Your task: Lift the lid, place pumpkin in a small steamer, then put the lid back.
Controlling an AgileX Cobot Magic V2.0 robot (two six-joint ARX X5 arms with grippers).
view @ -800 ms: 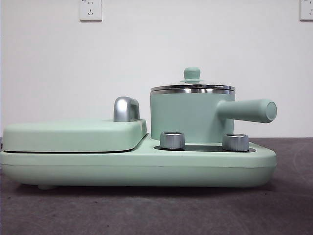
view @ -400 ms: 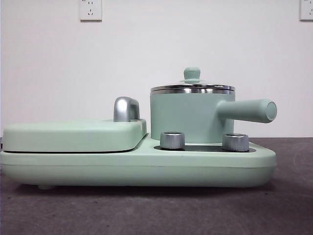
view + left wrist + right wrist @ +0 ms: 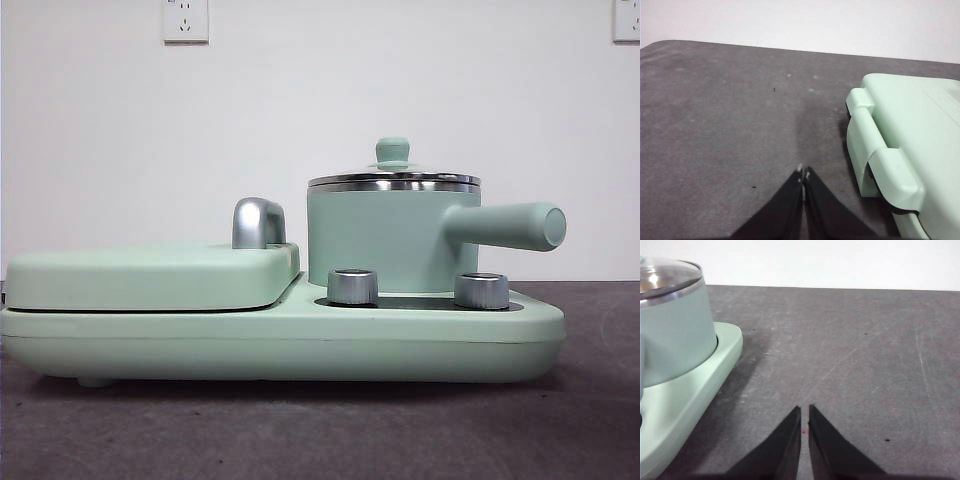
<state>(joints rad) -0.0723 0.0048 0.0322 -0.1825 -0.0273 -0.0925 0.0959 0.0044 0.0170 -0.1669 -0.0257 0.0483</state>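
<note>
You had the lid (image 3: 393, 178) seated on the steamer (image 3: 385, 240), which stood on the base (image 3: 280, 340) at about 3 o'clock of the flat cover (image 3: 150, 275), its handle pointing right. Your left claw (image 3: 803, 173) hung over bare table (image 3: 730, 125) beside the cover's hinge end, tips pressed together, holding nothing. Your right claw (image 3: 804, 411) hung beside the steamer, tips a sliver apart, empty. No pumpkin showed.

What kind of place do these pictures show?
Probably a lab bench for robot trials, not a kitchen: a grey table mat, a bare white wall with sockets, and one mint-green cooker base carrying the small steamer.
</note>
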